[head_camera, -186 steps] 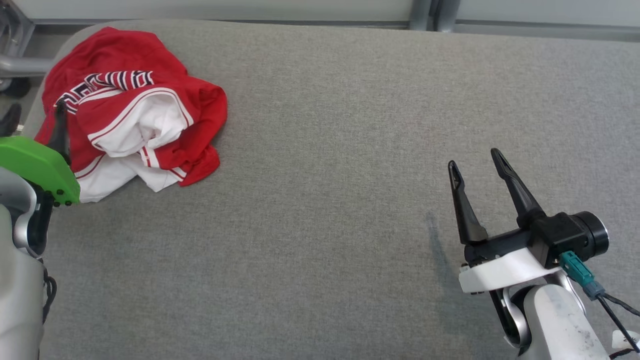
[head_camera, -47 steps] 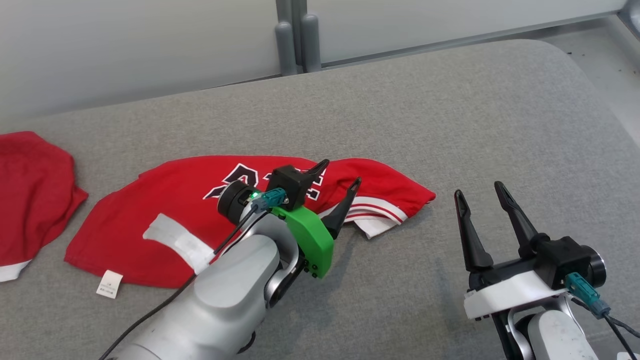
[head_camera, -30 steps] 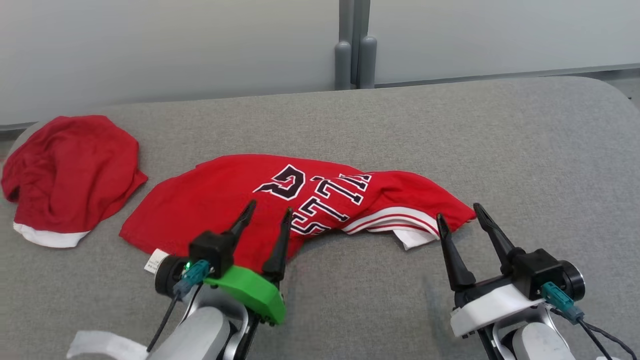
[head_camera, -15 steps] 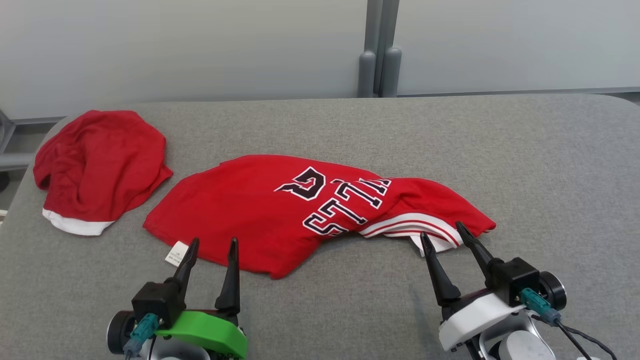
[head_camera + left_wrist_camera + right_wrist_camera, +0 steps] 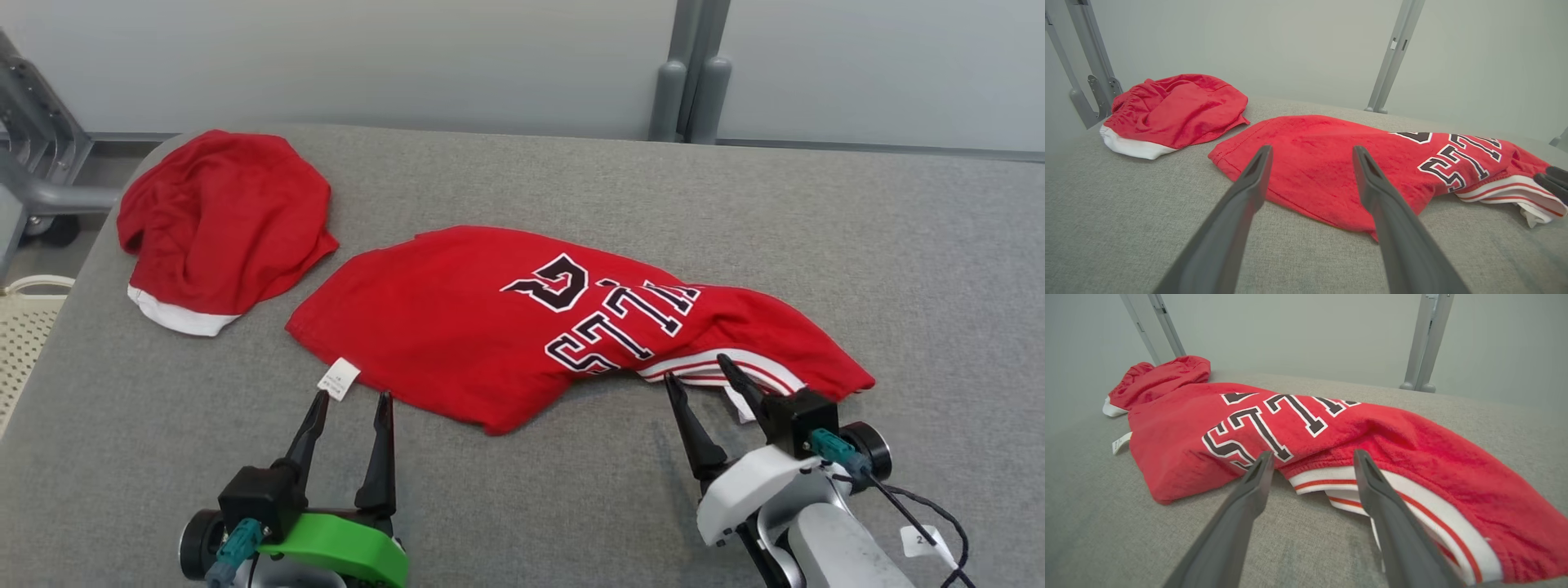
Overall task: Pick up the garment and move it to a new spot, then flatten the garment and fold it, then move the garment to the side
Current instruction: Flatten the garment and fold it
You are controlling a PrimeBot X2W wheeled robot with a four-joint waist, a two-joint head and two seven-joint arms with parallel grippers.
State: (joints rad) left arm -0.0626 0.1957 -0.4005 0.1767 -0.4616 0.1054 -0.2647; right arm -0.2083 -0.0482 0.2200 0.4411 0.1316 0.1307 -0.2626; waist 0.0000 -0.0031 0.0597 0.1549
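Note:
The garment (image 5: 457,327) is a red jersey with black-and-white lettering, lying spread and partly rumpled on the grey table (image 5: 571,506). A white label (image 5: 337,377) sticks out at its near left edge. My left gripper (image 5: 352,397) stands open just short of that edge, touching nothing; in the left wrist view the jersey (image 5: 1310,134) lies beyond its open fingers (image 5: 1311,149). My right gripper (image 5: 695,369) is open at the white-and-red striped hem (image 5: 1331,475), which lies just past its fingertips (image 5: 1313,453).
A second red garment (image 5: 220,220) with a white band lies bunched at the table's far left corner. A grey metal frame (image 5: 33,163) and a cream perforated basket (image 5: 24,343) stand off the left edge. Grey posts (image 5: 690,82) rise behind the table.
The head camera has turned, shifting the whole picture. My left gripper has drawn back from over the jersey to just short of its near edge. The right gripper has come closer to the striped hem.

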